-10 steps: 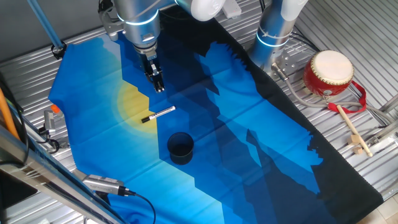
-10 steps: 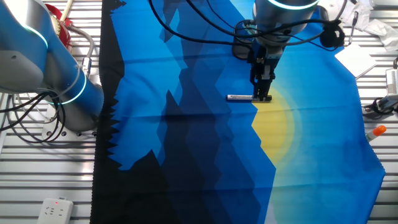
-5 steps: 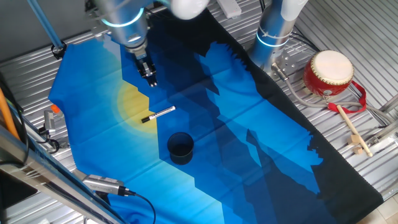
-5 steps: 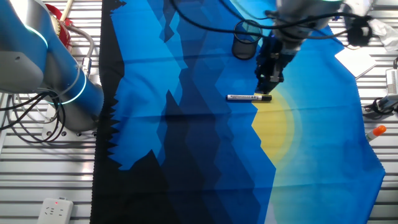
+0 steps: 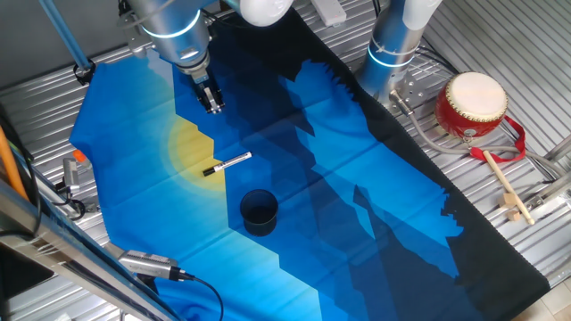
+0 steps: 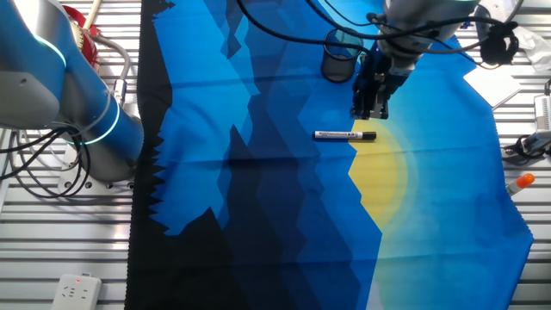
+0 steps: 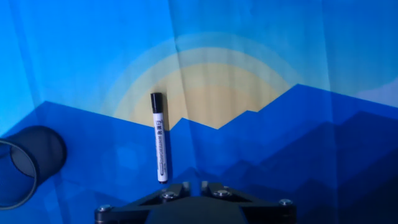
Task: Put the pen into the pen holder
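The pen lies flat on the blue and yellow cloth, black cap toward the yellow patch; it also shows in the other fixed view and in the hand view. The pen holder stands upright and empty just in front of it, also seen in the other fixed view and at the left edge of the hand view. My gripper hangs above the cloth, behind the pen and apart from it, also visible in the other fixed view and the hand view. Its jaws stand almost together and hold nothing.
A red-and-cream drum and a wooden drumstick lie on the metal table to the right of the cloth. A second arm's base stands at the back. Cables and an orange-tipped tool lie off the cloth.
My gripper has moved only a little. The pen and the holder have not moved.
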Controlling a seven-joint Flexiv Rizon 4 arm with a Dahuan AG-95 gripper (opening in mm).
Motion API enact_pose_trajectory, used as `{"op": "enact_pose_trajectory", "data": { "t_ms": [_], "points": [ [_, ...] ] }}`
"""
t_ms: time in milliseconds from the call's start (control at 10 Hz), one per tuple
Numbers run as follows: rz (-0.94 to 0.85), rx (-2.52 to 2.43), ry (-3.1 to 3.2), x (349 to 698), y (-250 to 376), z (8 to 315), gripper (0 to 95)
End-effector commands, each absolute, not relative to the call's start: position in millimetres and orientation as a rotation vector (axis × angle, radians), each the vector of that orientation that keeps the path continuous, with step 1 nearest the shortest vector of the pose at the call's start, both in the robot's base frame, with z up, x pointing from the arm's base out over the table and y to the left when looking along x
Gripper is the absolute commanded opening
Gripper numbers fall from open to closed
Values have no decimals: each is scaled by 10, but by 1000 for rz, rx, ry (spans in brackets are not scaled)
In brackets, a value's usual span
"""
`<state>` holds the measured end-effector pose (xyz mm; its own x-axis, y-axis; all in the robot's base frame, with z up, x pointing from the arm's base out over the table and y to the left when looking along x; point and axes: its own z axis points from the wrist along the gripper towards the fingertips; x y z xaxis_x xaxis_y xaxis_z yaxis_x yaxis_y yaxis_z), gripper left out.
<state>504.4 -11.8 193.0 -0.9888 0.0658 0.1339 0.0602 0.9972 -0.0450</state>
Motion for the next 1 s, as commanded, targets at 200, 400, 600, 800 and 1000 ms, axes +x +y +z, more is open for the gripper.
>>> {"op": "enact_pose_trajectory", "data": {
  "t_ms": [200, 400, 600, 800, 1000],
  "points": [
    [60, -89, -3000, 5056, -116, 1928, 0],
    [62, -88, -2999, 5056, -116, 1928, 0],
    [61, -87, -3001, 5056, -116, 1928, 0],
    [61, -91, -3002, 5056, -116, 1928, 0],
    [61, -92, -3002, 5056, -116, 1928, 0]
  ]
}}
